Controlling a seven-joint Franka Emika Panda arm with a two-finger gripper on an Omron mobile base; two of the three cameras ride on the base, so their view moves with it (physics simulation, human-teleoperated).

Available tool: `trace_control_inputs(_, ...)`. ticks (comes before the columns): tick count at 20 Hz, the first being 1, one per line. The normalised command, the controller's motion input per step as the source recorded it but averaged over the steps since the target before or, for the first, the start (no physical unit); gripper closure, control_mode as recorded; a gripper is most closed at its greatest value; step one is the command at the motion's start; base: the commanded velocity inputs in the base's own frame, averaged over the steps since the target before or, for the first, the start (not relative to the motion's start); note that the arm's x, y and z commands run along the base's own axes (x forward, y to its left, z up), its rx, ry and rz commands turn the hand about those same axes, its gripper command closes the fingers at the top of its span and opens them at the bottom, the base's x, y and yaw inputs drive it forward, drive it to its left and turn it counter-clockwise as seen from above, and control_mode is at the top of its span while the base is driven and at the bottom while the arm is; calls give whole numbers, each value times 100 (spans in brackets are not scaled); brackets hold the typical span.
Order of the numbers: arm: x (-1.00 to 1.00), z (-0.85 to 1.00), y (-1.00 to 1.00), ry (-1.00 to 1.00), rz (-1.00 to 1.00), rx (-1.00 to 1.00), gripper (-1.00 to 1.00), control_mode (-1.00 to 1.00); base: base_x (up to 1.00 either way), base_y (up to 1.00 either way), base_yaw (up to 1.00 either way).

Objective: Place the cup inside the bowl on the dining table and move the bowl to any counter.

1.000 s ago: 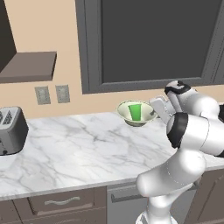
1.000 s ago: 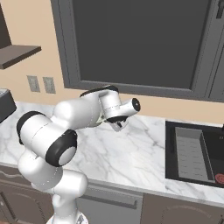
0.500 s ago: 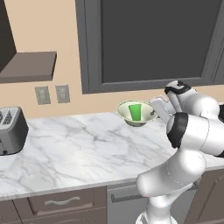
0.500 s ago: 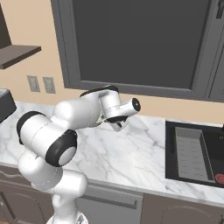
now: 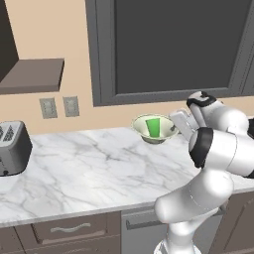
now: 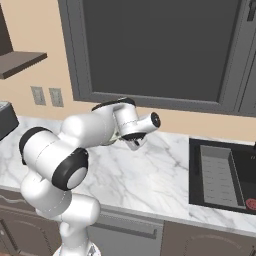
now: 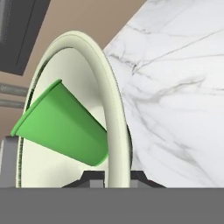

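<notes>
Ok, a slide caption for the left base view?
Fingers pinch rim of cream bowl holding green cup above marble counter.

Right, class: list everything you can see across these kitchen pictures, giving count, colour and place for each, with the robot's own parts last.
bowl: one, cream-white, at the counter's back edge, rim pinched by the gripper.
cup: one, bright green, inside the bowl.
counter: one, white grey-veined marble, along the beige wall.
toaster: one, dark grey, counter's left end.
wall outlets: two, grey, on the wall left of the window.
window: one, dark-framed, above the counter.
sink: one, black, set into the counter's right end.
gripper: one, dark-tipped, shut on the bowl's rim.
</notes>
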Motion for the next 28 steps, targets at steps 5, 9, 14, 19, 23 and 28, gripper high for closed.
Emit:
trace_control_inputs(5,0,-15,5,0,0,0,100,-100,0,0,0)
trace_control_inputs(9,0,-5,0,0,0,0,100,-100,0,0,0)
trace_control_inputs(14,0,-1,0,0,-1,0,100,-100,0,0,0)
trace_control_inputs(19,0,-12,0,2,0,-5,100,-100,0,0,0)
trace_control_inputs(23,-2,-14,0,6,0,-7,100,-100,0,0,0)
trace_control_inputs(28,-14,-19,0,2,0,-1,100,-100,0,0,0)
